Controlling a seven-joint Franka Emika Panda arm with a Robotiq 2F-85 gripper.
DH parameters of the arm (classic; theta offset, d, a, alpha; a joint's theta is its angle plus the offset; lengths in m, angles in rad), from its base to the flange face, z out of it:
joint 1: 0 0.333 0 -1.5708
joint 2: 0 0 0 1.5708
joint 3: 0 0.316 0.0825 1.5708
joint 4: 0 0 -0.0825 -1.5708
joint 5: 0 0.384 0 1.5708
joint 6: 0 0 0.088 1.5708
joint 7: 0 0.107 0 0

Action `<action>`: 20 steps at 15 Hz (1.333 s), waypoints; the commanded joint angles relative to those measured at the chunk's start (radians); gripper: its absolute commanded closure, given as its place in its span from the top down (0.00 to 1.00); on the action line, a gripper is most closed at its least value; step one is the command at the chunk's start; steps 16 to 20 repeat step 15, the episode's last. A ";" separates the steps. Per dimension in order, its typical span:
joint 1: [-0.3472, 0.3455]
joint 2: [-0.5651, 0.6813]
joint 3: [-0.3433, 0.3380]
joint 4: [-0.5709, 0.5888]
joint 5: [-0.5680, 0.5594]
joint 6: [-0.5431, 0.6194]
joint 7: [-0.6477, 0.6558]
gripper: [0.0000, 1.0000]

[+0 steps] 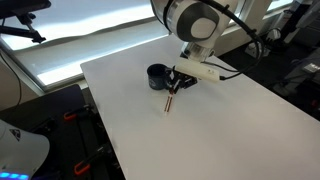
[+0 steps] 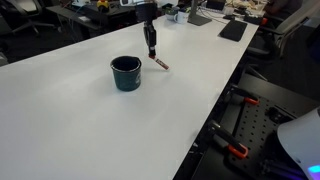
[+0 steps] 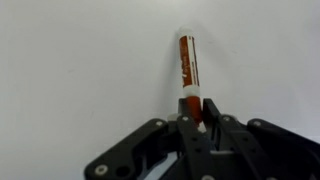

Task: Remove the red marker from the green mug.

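Mug: dark green, upright on the white bench, furthest left of the things in both exterior views.
Marker: red, outside the mug and just to its right; slanted, upper end in the pincer, lower end down by the bench surface, contact there impossible to tell. In the wrist view, stretches away from the fingers over bare white bench.
Pincer: clamped on one end of the marker, fingers pressed close on both sides of it; low over the bench, near the mug but apart from it.
Arm: white and black, above the pincer.
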 commanded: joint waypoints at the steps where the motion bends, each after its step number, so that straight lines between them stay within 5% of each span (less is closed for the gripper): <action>1: -0.005 0.040 0.013 0.046 0.011 -0.014 -0.029 0.04; 2: -0.007 0.049 0.017 0.056 0.011 -0.024 -0.032 0.40; 3: -0.005 0.055 0.017 0.061 0.005 -0.026 -0.031 0.40; 4: 0.000 0.044 0.008 0.035 0.000 -0.003 -0.002 0.23; 7: 0.000 0.056 0.011 0.047 0.000 -0.003 -0.012 0.41; 20: 0.000 0.057 0.011 0.049 0.000 -0.004 -0.013 0.41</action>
